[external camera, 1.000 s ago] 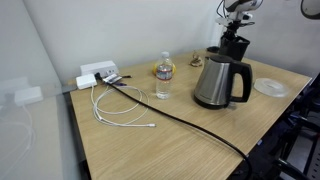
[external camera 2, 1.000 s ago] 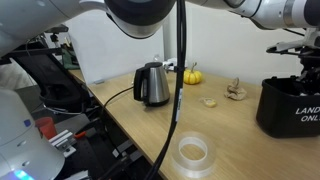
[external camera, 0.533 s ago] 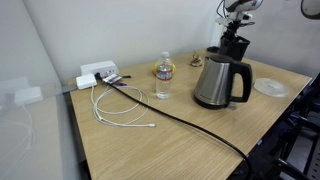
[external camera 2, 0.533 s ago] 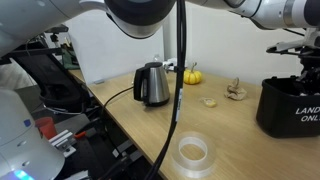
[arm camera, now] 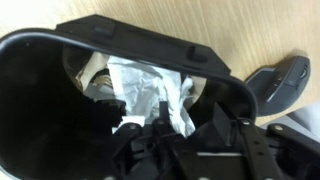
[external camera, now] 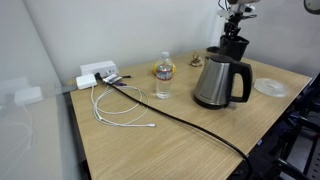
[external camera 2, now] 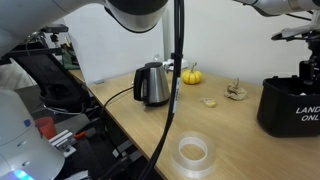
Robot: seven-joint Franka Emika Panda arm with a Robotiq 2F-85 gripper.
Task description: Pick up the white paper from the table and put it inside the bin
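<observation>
In an exterior view, the hand hangs above the bin, just behind the kettle on the desk. In the wrist view, the white paper shows within the bin's rim, against the hand; the hand is half open.

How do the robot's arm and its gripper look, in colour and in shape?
In the wrist view the gripper is black, built of angular, linked parts with a dull finish. In an exterior view the arm has a smooth, rounded, pale shell, with dark parts beneath it. A black cable hangs from the arm.
</observation>
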